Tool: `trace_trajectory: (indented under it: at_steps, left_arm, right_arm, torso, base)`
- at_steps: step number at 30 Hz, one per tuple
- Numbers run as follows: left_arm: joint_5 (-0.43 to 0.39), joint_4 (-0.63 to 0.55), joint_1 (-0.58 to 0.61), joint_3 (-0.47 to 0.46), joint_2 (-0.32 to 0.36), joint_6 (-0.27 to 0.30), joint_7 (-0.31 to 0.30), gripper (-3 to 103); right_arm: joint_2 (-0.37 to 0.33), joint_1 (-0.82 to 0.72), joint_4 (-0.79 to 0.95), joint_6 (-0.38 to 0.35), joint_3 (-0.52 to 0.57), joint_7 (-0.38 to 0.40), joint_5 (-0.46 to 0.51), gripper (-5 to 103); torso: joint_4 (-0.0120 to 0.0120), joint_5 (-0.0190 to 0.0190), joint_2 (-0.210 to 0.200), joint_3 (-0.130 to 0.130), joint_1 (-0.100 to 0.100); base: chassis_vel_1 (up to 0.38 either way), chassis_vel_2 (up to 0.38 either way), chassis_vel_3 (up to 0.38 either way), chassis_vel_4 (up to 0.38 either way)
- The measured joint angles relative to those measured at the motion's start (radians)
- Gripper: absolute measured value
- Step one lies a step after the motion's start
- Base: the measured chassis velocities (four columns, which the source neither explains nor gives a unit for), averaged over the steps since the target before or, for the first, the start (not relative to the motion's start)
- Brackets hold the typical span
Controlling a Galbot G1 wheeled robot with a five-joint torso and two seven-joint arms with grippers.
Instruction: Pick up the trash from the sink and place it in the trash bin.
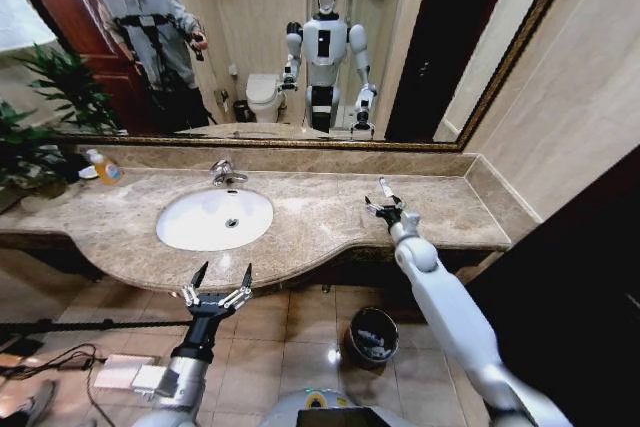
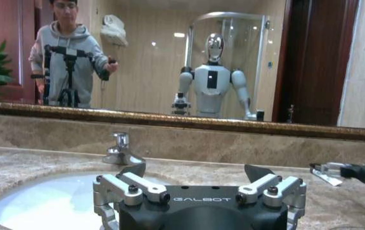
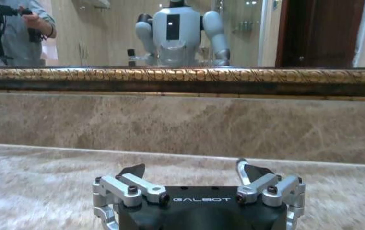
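Marble counter holds one sink (image 1: 214, 218), two end effectors above.

This is a bathroom. A white oval porcelain sink (image 1: 214, 218) with a chrome faucet (image 1: 224, 173) is set in a beige marble counter (image 1: 330, 217) left of its middle. A wide wall mirror with a gilded frame (image 1: 300, 47) reflects a white toilet (image 1: 264, 97) and a glass shower enclosure (image 2: 230, 57). Beige tiles cover the floor (image 1: 290, 337), where a small round black trash bin (image 1: 373, 335) stands below the counter's front edge.
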Motion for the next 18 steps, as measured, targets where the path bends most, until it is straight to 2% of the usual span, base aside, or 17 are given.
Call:
trace_trajectory:
  at_steps: [18]
  left_arm:
    - [0.000,0.000,0.000,0.000,0.000,0.000,0.000,100]
  right_arm:
    - [0.036,0.222,-0.311,-0.018,-0.028,-0.018,-0.039,100]
  torso:
    - [-0.0001,0.0000,0.000,0.000,0.000]
  base:
    - [0.000,0.000,0.000,0.000]
